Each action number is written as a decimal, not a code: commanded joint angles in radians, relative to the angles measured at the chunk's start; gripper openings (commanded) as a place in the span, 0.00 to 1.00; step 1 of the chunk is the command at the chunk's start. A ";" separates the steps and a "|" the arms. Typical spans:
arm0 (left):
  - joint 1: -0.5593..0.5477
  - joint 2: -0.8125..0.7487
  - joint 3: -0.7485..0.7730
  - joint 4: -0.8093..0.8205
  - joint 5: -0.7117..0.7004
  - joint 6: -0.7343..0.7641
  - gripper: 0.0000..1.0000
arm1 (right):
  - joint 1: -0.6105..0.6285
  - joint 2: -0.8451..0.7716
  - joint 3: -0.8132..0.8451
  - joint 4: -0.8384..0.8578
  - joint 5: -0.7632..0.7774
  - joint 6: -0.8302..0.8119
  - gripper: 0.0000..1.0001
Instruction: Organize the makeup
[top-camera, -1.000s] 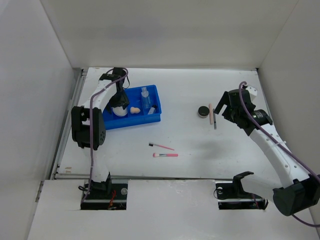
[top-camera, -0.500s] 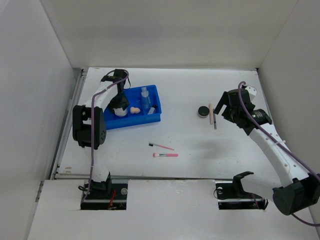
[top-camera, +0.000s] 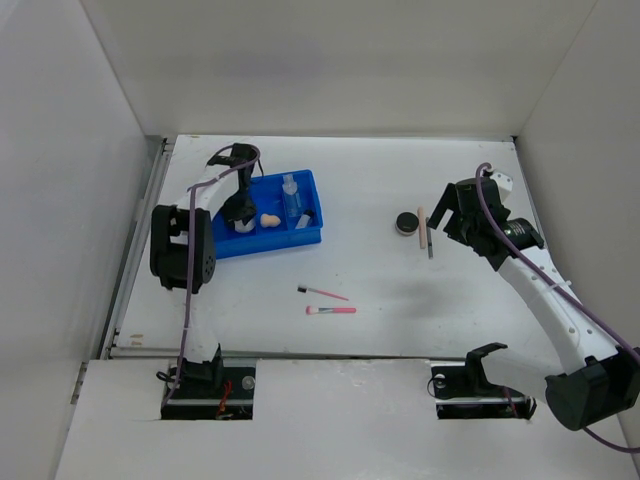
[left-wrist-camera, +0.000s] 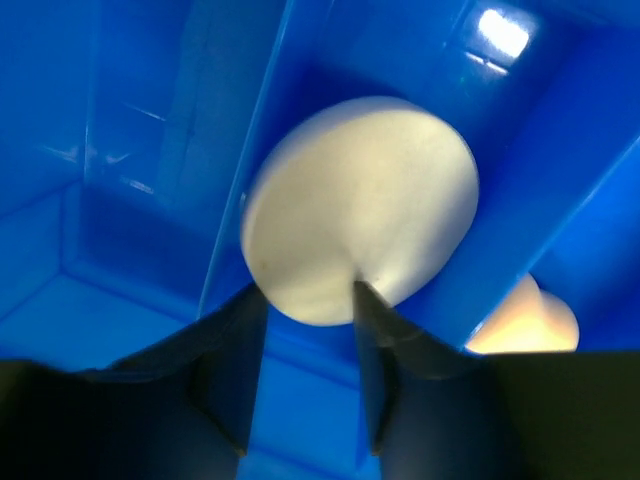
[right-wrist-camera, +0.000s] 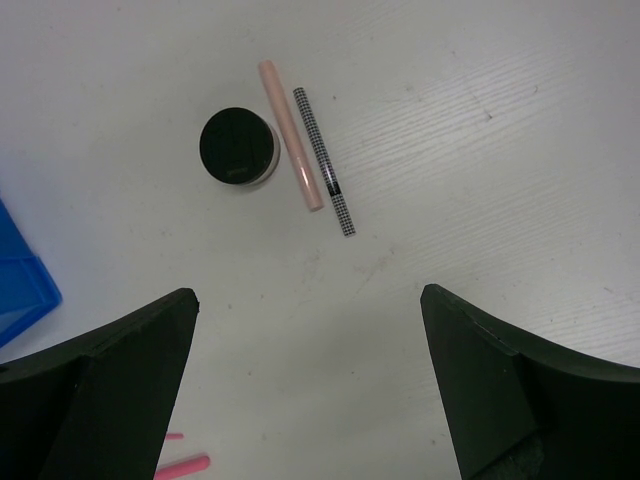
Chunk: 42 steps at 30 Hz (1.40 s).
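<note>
Well, my left gripper (left-wrist-camera: 308, 300) pinches the white puff (left-wrist-camera: 365, 200) by its lower rim in the blue tray's (top-camera: 300, 238) left compartment (peach sponge (left-wrist-camera: 530, 320) just right). The stick (right-wrist-camera: 290, 135) and pencil (right-wrist-camera: 325, 165) lie near-to-far, just left of my wide-open right gripper (right-wrist-camera: 308, 292).

Left arm's elbow drifted right toward blue tray (top-camera: 312, 236), wrist lowered over it. Left gripper (top-camera: 240, 213) now sits right above white puff (top-camera: 243, 227), covering more of it than before.
</note>
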 joint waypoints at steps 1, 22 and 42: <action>0.002 -0.002 -0.007 0.014 -0.024 -0.015 0.28 | -0.003 -0.002 0.025 0.025 0.010 -0.013 0.99; -0.041 -0.269 0.148 -0.034 0.034 0.100 0.00 | -0.003 0.007 0.035 0.025 0.010 -0.013 0.99; -0.151 -0.085 0.183 -0.008 -0.050 0.120 0.00 | -0.003 -0.002 0.025 0.016 0.019 -0.013 0.99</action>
